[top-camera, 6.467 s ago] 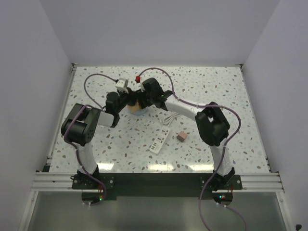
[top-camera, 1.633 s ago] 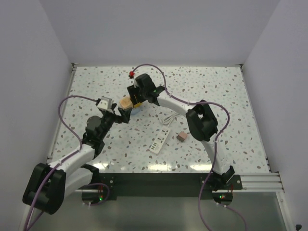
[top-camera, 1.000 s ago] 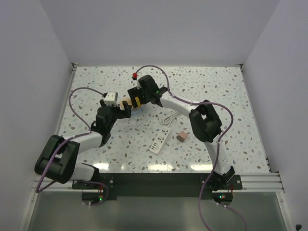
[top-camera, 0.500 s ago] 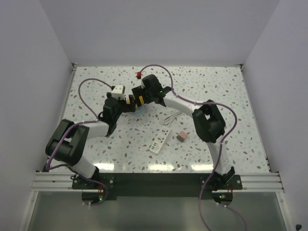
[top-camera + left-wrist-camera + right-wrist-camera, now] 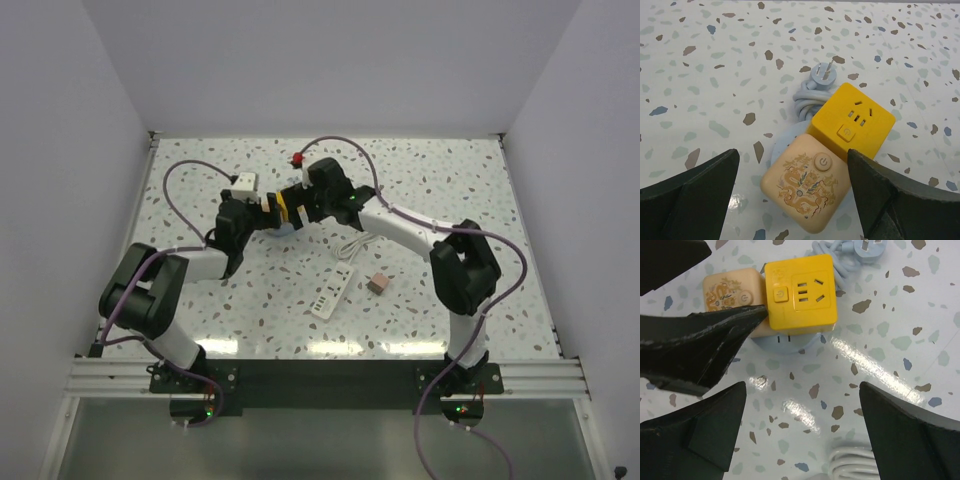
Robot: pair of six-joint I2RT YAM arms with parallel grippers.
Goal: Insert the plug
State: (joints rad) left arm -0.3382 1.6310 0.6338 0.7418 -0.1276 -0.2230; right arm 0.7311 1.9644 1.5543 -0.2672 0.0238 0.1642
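We see the left fingers (image 5: 690,195) spread wide above the peach cube (image 5: 807,187) and the yellow cube (image 5: 852,122), gripping nothing. The right fingers (image 5: 910,435) are likewise wide and empty over the same pair. The plug (image 5: 377,284) lies on the table (image 5: 450,180) at 4 o'clock from the cubes, near the white power strip (image 5: 333,294), on its 3 o'clock side.
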